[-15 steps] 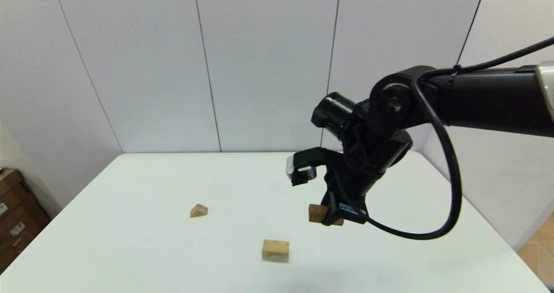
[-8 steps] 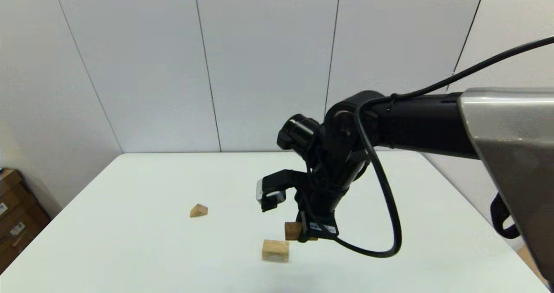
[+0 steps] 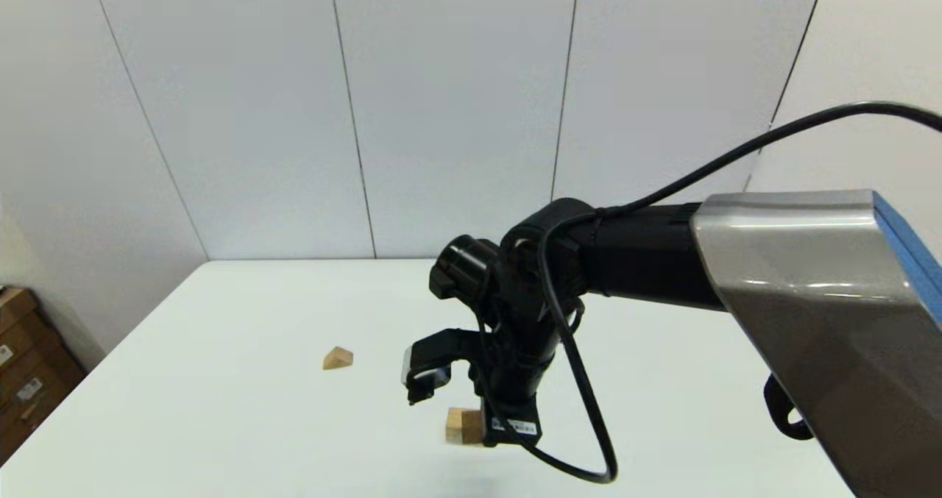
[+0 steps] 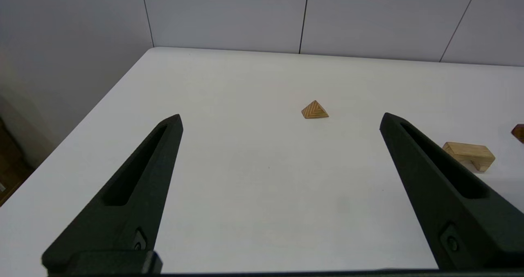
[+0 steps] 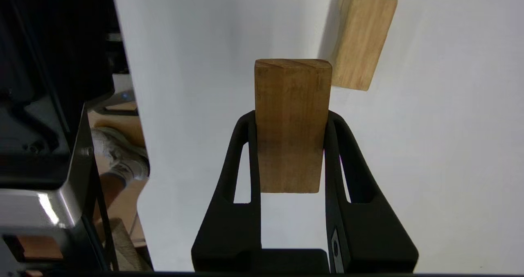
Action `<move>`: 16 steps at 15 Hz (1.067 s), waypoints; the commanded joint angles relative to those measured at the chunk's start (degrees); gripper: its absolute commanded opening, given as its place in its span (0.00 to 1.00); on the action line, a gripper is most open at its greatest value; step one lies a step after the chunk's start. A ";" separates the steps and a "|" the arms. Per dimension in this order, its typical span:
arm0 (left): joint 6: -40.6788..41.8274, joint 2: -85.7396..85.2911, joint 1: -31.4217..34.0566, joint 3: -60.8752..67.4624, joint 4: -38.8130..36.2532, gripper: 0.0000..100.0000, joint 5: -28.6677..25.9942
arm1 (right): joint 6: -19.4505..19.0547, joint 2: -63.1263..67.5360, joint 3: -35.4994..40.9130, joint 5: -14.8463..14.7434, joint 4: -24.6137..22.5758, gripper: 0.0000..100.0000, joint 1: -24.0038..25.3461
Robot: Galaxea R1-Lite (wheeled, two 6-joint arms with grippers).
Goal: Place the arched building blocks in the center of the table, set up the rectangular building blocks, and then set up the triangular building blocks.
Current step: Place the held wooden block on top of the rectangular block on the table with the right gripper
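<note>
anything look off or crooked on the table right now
Nothing stands out. The right claw holds the rectangular block squarely, close beside the arched block, which sits on its legs on the table. The triangular block lies apart, undisturbed. The left claw hangs open.

A robot test room or lab is suggested. A large white table [image 3: 221, 410] with rounded corners is set against plain pale wall panels [image 3: 441, 115] divided by thin dark seams, with no decoration or household furnishings seen on them. Stacked cardboard boxes [image 3: 26, 380] with labels are seen on the floor at the far left. A few small wooden toy blocks [image 4: 314, 110] are laid out on the tabletop, and a wood-toned floor [image 5: 123, 125] is glimpsed beyond the table edge.
</note>
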 commanded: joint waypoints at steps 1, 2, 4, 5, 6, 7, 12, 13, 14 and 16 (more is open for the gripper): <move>-0.09 0.07 0.03 0.00 -0.04 1.00 0.09 | 7.44 2.15 -0.05 -2.78 -4.44 0.00 1.28; 0.00 0.07 -0.06 0.00 -0.04 1.00 0.09 | 8.15 2.33 -0.05 -3.75 -5.58 0.00 1.28; 0.00 0.07 -0.06 0.00 -0.04 1.00 0.00 | 8.06 2.77 -0.05 -3.92 -6.55 0.00 0.93; 0.00 0.07 0.03 0.00 -0.04 1.00 0.00 | 8.15 3.21 -0.05 -3.92 -6.64 0.00 0.75; -0.09 0.07 0.03 0.00 -0.04 1.00 0.00 | 8.15 3.47 -0.05 -4.01 -6.64 0.00 0.49; 0.00 0.07 -0.06 0.00 -0.04 1.00 0.00 | 7.88 3.73 -0.05 -3.92 -6.64 0.00 0.22; 0.00 0.07 -0.06 0.00 -0.04 1.00 0.00 | 7.53 4.96 -0.05 -3.75 -7.87 0.00 -0.04; -0.09 0.07 0.03 0.00 -0.04 1.00 0.00 | 7.53 5.14 -0.05 -3.75 -8.04 0.00 -0.04; -0.09 0.07 0.03 0.00 -0.04 1.00 0.00 | 7.44 5.58 -0.14 -3.75 -8.40 0.00 -0.04; 0.00 0.07 -0.06 0.00 -0.04 1.00 0.00 | 7.44 6.55 -0.32 -3.92 -10.59 0.00 -0.04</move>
